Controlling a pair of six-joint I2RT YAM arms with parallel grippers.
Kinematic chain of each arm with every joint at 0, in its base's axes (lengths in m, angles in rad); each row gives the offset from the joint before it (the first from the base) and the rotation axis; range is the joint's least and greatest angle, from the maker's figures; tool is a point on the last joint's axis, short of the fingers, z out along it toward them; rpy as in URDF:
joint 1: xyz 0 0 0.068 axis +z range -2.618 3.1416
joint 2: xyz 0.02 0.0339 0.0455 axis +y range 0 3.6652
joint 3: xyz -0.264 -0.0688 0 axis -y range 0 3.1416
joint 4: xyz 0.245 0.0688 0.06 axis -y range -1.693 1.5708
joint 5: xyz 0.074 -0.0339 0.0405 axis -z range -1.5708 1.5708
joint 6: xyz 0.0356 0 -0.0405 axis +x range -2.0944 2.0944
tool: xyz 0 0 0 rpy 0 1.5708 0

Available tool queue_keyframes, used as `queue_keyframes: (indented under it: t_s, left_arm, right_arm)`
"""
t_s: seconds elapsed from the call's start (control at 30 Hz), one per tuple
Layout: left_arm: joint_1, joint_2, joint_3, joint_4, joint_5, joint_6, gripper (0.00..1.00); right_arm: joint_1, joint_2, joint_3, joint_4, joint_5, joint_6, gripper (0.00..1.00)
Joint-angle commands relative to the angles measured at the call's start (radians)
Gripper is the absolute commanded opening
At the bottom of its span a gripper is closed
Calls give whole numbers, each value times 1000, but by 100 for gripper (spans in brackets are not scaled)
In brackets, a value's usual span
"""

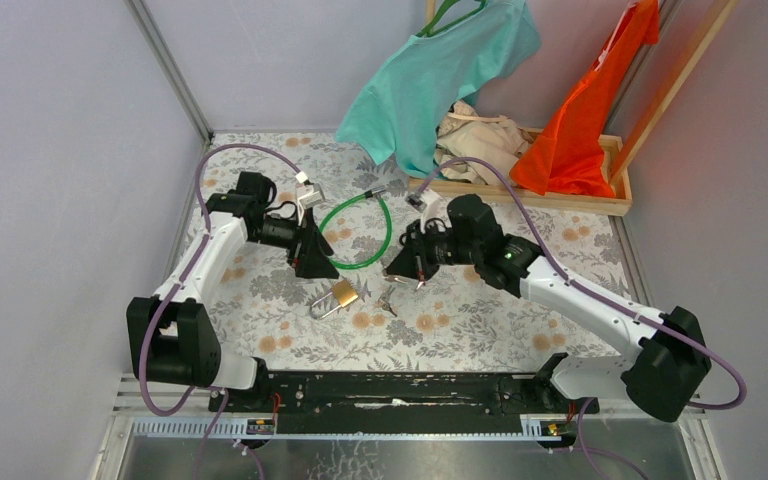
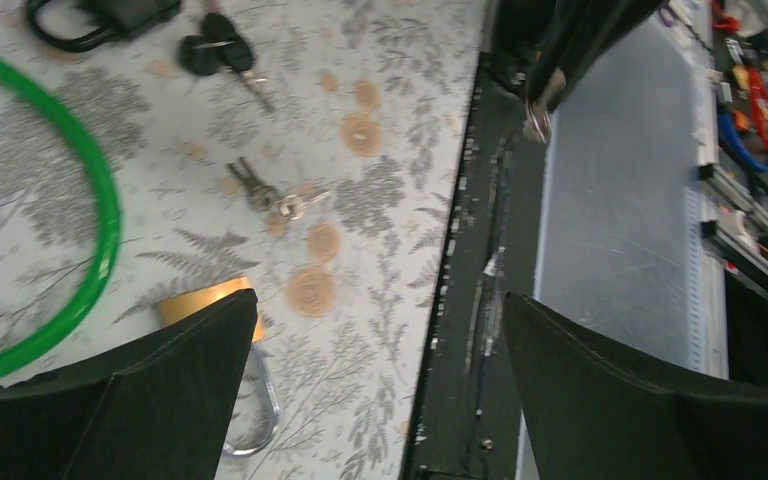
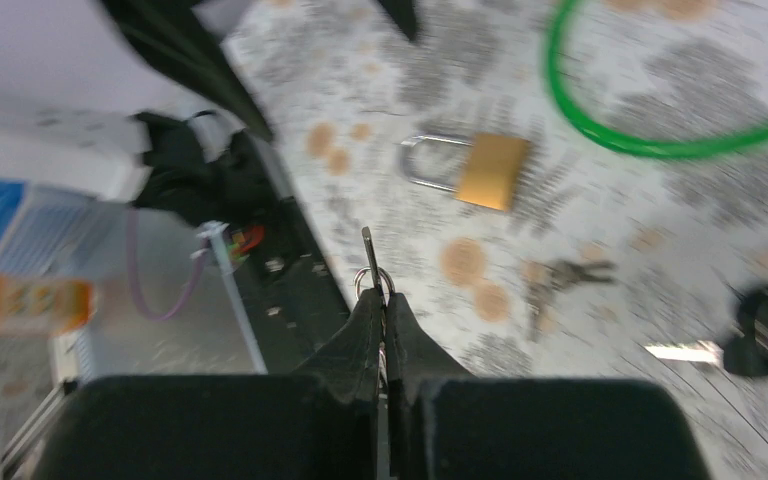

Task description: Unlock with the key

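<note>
We see plain pale walls (image 1: 50, 150) around a floral-patterned surface (image 1: 480, 335). A wooden tray (image 1: 610, 205) sits at its far right corner.

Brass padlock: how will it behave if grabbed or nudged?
Padlock lies flat, so it should slide rather than roll or tip. Brass body looks solid, probably heavy for its size. Smooth metal may slip in the jaws; a push on the shackle would likely spin it.

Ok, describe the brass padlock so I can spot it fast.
On the floral table, look near the middle, just below the green cable loop in the top view. The brass padlock lies flat there beside a small bunch of keys. It is the only gold body with a silver shackle.
</note>
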Motion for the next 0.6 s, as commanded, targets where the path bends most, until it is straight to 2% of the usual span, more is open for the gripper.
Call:
queue_keyframes:
  t_s: [0.0, 0.1, 0.2, 0.37, 0.5, 0.57]
  left_arm:
    - [-47, -29, 63, -161, 146, 111, 98]
    - [-76, -27, 94, -237, 157, 170, 88]
    - [-78, -16, 130, -377, 173, 305, 88]
    - [-78, -14, 144, -387, 198, 313, 85]
    - [-78, -10, 150, -387, 208, 327, 66]
    - [-78, -1, 153, -387, 203, 326, 64]
  right_arm:
    - [81, 64, 135, -91, -133, -81, 0]
    - [95, 95, 162, -98, -139, -88, 0]
    - [102, 115, 172, -100, -147, -92, 0]
    - [116, 152, 204, -129, -139, -109, 0]
    - [121, 175, 229, -138, -119, -109, 0]
    - [123, 180, 238, -137, -112, -109, 0]
